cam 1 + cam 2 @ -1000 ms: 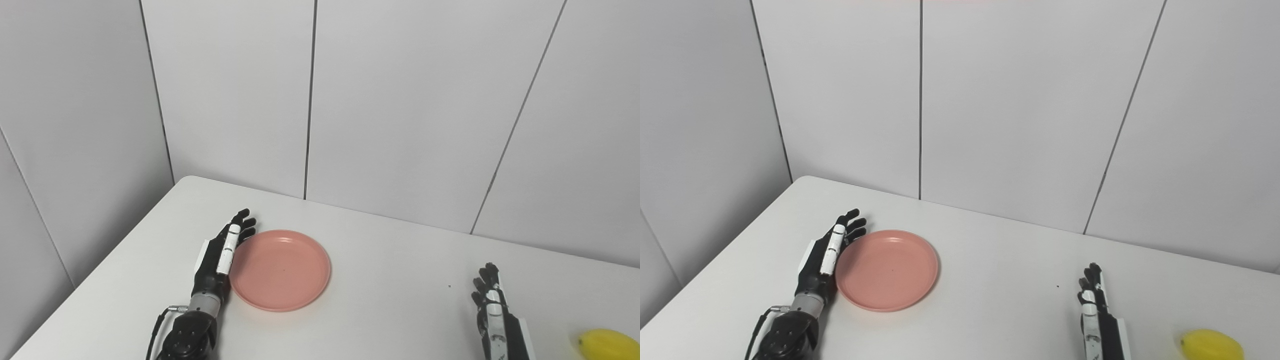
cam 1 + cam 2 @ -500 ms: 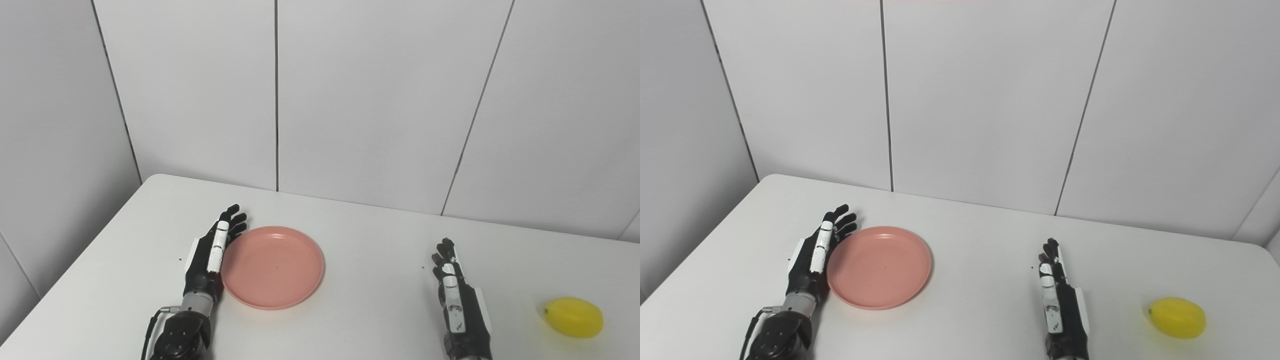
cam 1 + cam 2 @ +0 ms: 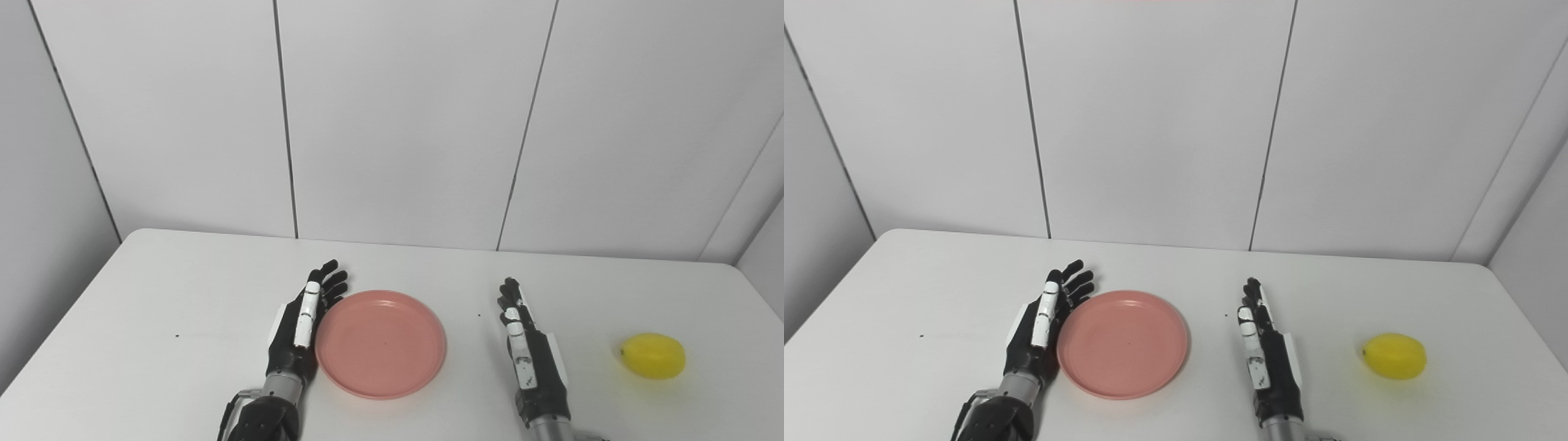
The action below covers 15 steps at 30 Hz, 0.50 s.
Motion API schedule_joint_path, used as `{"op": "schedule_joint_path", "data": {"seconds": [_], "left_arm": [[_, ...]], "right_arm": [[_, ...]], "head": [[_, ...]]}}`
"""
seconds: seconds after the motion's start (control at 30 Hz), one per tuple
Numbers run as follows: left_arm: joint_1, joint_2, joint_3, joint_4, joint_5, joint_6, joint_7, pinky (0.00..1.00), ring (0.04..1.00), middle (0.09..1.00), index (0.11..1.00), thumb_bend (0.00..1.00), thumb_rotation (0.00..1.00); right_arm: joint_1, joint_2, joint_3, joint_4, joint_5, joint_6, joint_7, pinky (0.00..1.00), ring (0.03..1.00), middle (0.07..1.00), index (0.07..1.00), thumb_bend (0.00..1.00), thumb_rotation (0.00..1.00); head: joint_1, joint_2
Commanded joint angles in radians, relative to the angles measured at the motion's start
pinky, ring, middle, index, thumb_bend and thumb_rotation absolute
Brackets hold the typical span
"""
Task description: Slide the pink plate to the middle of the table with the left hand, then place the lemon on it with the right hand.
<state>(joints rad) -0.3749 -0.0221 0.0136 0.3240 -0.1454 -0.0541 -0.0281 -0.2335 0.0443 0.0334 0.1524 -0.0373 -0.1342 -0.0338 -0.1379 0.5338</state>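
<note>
overhead, white table [image 3: 153, 306] against grey panelled wall [image 3: 398, 122], corner left.

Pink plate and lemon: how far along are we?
The pink plate sits near mid-table, the open left hand edge-on against its left rim, so the slide looks done or nearly so. The lemon lies untouched on the table, right of the open, empty right hand. Placing it remains.

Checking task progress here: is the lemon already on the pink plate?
No, the lemon lies on the table right of the right hand, apart from the empty pink plate.
</note>
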Motion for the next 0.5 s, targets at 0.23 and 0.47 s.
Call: {"op": "schedule_joint_path", "data": {"seconds": [0.23,0.47], "left_arm": [[-0.031,-0.048,-0.018,0.017,0.002,-0.012,-0.016,0.9,0.878,0.862,0.854,0.62,1.0],[-0.022,-0.07,-0.02,0.018,-0.003,-0.013,-0.017,0.9,0.876,0.862,0.859,0.61,1.0]], "right_arm": [[-0.028,0.024,0.006,0.028,-0.015,-0.085,-0.022,1.0,0.961,0.955,0.965,0.72,1.0],[-0.033,0.03,0.005,0.051,-0.028,-0.115,-0.033,0.98,0.95,0.949,0.958,0.72,1.0]], "head": [[-0.047,-0.003],[-0.076,0.001]]}}
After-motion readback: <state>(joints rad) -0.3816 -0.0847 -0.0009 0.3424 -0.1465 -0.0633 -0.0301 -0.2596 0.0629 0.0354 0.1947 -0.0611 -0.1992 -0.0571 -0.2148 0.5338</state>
